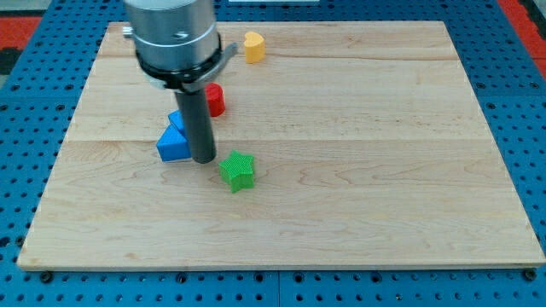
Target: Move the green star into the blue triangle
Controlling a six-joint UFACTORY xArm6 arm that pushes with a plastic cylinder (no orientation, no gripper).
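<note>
The green star [237, 170] lies on the wooden board [358, 170], a little left of the middle. The blue triangle [172, 144] lies to its left, with a second blue block [177, 119] just above it, partly hidden by the rod. My tip [203, 160] rests on the board between the blue triangle and the green star, close to the triangle's right edge and a short gap from the star's upper left.
A red block [215, 99] sits above the tip, partly behind the rod. A yellow block [253, 46] lies near the board's top edge. The blue perforated table [529, 102] surrounds the board.
</note>
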